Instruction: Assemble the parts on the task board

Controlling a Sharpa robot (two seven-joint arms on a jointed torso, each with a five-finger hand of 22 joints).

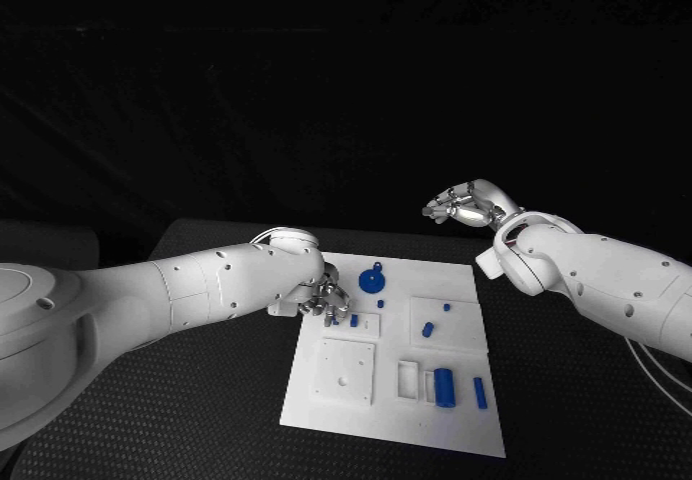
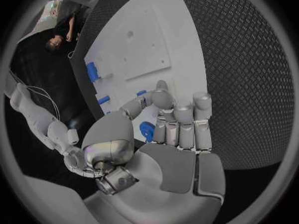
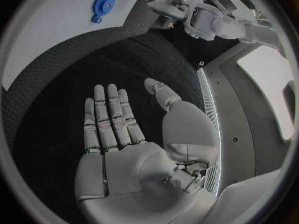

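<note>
Hiding a part under curled fingers, the left hand (image 1: 323,300) sits at the board's (image 1: 346,415) ten o'clock edge; right hand (image 1: 469,206) released, beyond one o'clock.

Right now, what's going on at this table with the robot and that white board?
The robot is working on the task board, a white plate carrying small blue parts. Its left hand is down at the board's far-left area, fingers curled around a small blue part there. Its right hand is raised off beyond the board's far right corner, flat and holding nothing. A round blue disc lies near the board's far edge, and a blue cylinder sits with other pieces toward the robot.
</note>
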